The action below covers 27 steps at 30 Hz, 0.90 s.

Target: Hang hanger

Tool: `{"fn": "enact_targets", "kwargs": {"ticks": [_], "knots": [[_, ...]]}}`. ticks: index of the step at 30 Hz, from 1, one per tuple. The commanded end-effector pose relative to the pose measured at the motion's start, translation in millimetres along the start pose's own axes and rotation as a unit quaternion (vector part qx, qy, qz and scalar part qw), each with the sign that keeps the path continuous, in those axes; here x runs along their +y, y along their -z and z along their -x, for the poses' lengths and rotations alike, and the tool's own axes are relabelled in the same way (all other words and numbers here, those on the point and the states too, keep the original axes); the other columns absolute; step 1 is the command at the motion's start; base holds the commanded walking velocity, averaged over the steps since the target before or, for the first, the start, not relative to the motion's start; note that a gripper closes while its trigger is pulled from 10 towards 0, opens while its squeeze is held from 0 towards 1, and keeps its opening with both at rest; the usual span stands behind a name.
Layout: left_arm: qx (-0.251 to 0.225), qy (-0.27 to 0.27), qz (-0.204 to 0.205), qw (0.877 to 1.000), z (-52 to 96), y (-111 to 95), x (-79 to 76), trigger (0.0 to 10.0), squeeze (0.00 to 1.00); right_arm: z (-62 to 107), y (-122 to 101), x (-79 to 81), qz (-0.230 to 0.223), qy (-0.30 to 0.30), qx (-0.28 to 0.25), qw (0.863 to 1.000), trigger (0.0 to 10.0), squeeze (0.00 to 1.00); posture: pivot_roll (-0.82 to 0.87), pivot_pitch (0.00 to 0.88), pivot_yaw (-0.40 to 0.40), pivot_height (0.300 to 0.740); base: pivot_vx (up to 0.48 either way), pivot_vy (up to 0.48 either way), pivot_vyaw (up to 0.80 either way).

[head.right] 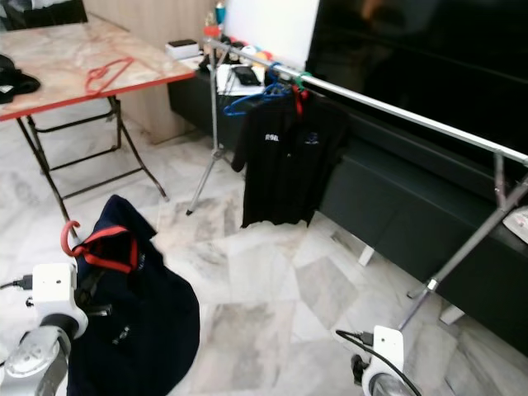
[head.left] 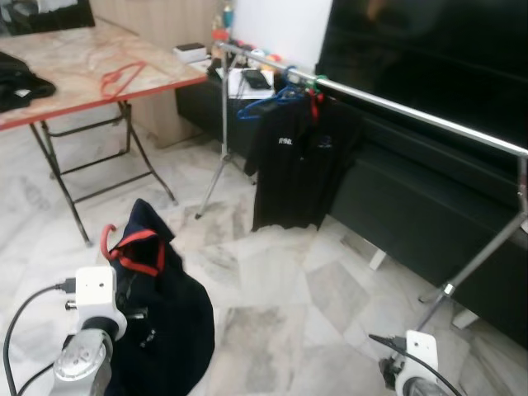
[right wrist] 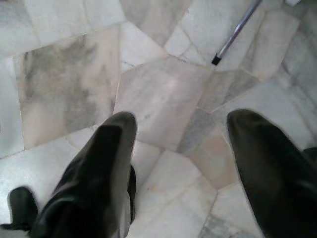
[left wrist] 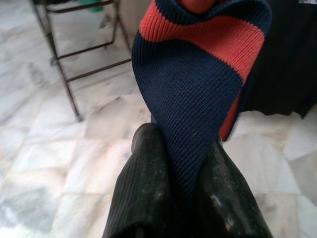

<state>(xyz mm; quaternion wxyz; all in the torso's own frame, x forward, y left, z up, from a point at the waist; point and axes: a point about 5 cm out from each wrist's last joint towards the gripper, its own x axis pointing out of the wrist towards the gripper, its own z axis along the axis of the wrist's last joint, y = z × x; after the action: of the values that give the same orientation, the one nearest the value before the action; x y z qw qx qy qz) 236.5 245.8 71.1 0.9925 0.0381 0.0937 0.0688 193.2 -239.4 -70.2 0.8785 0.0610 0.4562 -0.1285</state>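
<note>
Red hanger carrying navy shirt, hanging low left, well short of rail. Left gripper pinching shirt collar tight. Right gripper gaping wide over floor, holding nothing.

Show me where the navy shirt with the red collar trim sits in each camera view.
Left eye view: navy shirt lower left, hanging from the left gripper.
Right eye view: lower left, red hanger hook above it.
Left wrist view: its ribbed collar pinched between the fingers.
Right wrist view: not in it.
Shared landmark: the folding table's leg.
</note>
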Motion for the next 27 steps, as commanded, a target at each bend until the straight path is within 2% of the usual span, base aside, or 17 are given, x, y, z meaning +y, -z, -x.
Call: {"fn": "enact_targets", "kwargs": {"ticks": [1,27], "knots": [[-0.019,-0.009,-0.002,1.0,-0.1,-9.2,5.7,10.0,0.0,-1.2,-11.2,4.0,-0.002,-0.005,-0.014,1.0,10.0,0.0,0.08,0.0,-0.095,0.716,0.0,0.465,0.0],[-0.014,-0.016,-0.002,1.0,3.2,-8.1,7.6,10.0,0.0,-1.2,-11.9,3.7,-0.005,-0.003,-0.014,1.0,10.0,0.0,0.08,0.0,-0.097,0.716,0.0,0.476,0.0]]}}
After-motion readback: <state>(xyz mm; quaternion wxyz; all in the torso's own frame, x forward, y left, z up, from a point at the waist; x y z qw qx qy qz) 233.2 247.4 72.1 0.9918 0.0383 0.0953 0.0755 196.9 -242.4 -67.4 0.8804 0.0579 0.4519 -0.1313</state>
